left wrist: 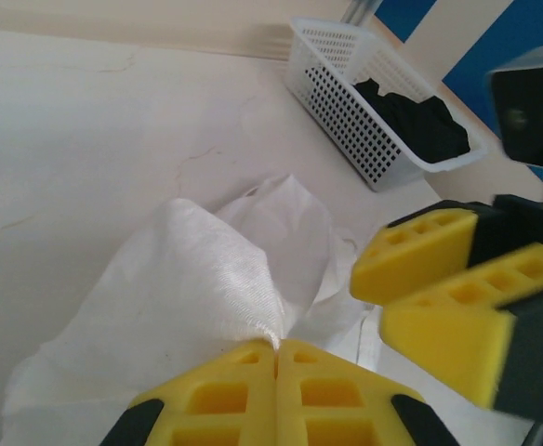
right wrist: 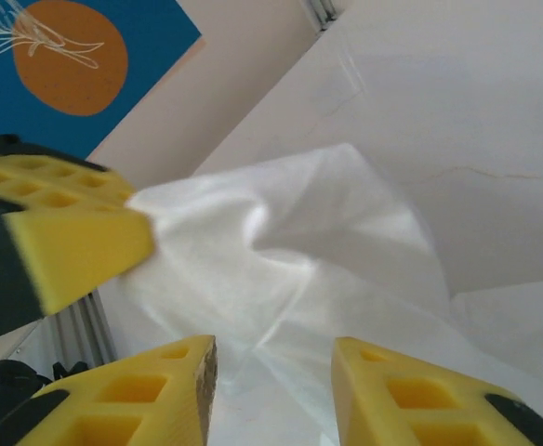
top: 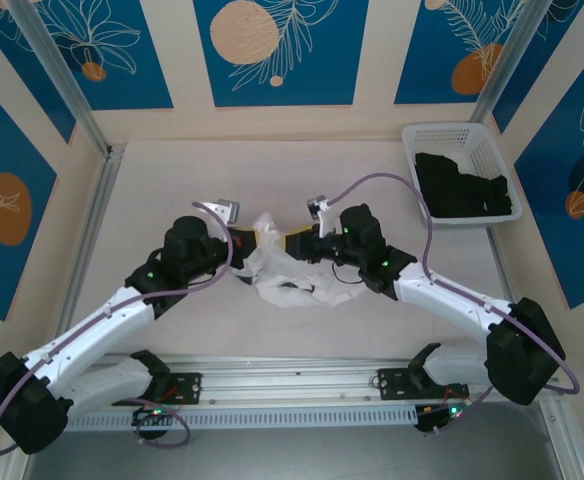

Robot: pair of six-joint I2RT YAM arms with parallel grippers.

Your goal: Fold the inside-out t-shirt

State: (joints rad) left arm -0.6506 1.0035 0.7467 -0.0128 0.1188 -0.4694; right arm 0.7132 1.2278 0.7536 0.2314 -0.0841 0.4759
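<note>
The left gripper (left wrist: 276,351) has its yellow fingers pressed together on a pinched fold of the white t-shirt (top: 284,268). The right gripper (right wrist: 273,367), just beside it, stands with its fingers parted and the cloth loose in the gap. The t-shirt sits bunched mid-table (top: 172,180), well apart from the white basket (top: 450,132) of black clothing (top: 462,185) at the far right.

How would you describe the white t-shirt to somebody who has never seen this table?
Look at the middle of the pale table. A crumpled white t-shirt lies there, pinched by the left gripper. The black garment, by contrast, sits in the white basket at the far right corner.
</note>
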